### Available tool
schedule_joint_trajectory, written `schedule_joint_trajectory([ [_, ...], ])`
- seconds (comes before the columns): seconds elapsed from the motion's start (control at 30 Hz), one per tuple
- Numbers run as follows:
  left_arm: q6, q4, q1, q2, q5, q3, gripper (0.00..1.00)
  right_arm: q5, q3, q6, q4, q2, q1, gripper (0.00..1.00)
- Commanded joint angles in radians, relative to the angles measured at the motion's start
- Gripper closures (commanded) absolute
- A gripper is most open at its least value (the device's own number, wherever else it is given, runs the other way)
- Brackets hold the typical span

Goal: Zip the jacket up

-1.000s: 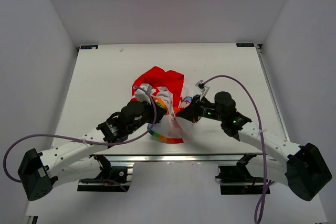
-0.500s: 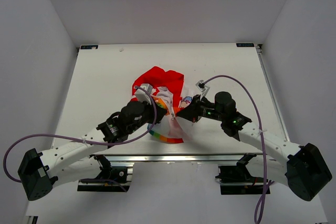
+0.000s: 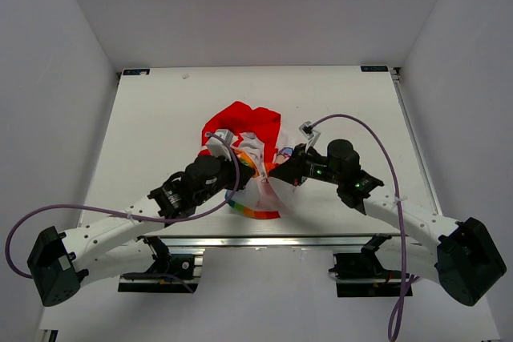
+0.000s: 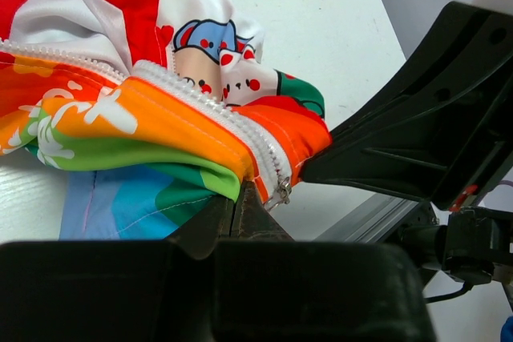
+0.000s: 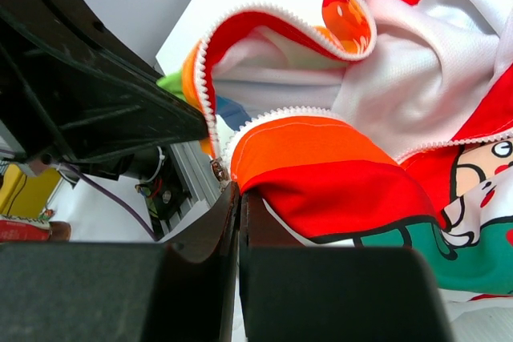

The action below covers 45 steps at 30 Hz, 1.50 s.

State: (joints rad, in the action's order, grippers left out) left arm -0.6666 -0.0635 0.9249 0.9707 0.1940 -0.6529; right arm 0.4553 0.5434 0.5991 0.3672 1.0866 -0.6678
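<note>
The jacket (image 3: 250, 140) lies bunched at the table's middle, its red hood toward the far side. My left gripper (image 3: 240, 169) is shut on the rainbow-striped half's bottom hem; in the left wrist view (image 4: 235, 198) the jaws pinch the green and orange fabric (image 4: 136, 130) just beside the white zip teeth. The metal slider (image 4: 282, 191) hangs at the hem corner. My right gripper (image 3: 276, 172) is shut on the other half's orange-red bottom edge (image 5: 321, 166); in the right wrist view (image 5: 240, 192) the jaws are closed on it, next to a small metal zip part (image 5: 216, 170). The two grippers almost touch.
The jacket's zip is open above the hem, showing the white lining (image 5: 417, 62). The table's aluminium front rail (image 3: 256, 239) runs just below the grippers. Each wrist view shows the other gripper's black body (image 4: 425, 134) close by. Purple cables (image 3: 353, 122) loop over both arms.
</note>
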Motion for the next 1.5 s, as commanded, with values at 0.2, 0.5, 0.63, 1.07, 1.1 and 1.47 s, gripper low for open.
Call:
schedule_joint_trajectory([
  [0.2,0.002,0.016,-0.004,-0.023,0.005,0.007,1.00,0.011,0.049,0.014,0.033,-0.017,0.004,1.00],
  [0.5,0.004,0.056,-0.004,-0.035,-0.036,0.029,1.00,0.010,0.041,0.063,0.084,0.004,0.005,1.00],
  [0.63,-0.008,0.094,-0.004,-0.047,-0.057,0.056,1.00,-0.041,0.029,0.105,0.114,-0.007,0.005,1.00],
  [1.07,0.027,0.165,-0.004,-0.075,-0.158,0.110,1.00,0.009,0.047,0.085,0.113,0.029,0.002,1.00],
  [1.1,0.036,0.168,-0.004,-0.073,-0.172,0.111,1.00,0.038,0.061,0.071,0.114,0.032,0.002,1.00],
  [1.47,0.090,0.024,-0.004,0.016,-0.249,0.067,1.00,0.037,0.119,0.057,0.044,0.022,0.007,1.00],
])
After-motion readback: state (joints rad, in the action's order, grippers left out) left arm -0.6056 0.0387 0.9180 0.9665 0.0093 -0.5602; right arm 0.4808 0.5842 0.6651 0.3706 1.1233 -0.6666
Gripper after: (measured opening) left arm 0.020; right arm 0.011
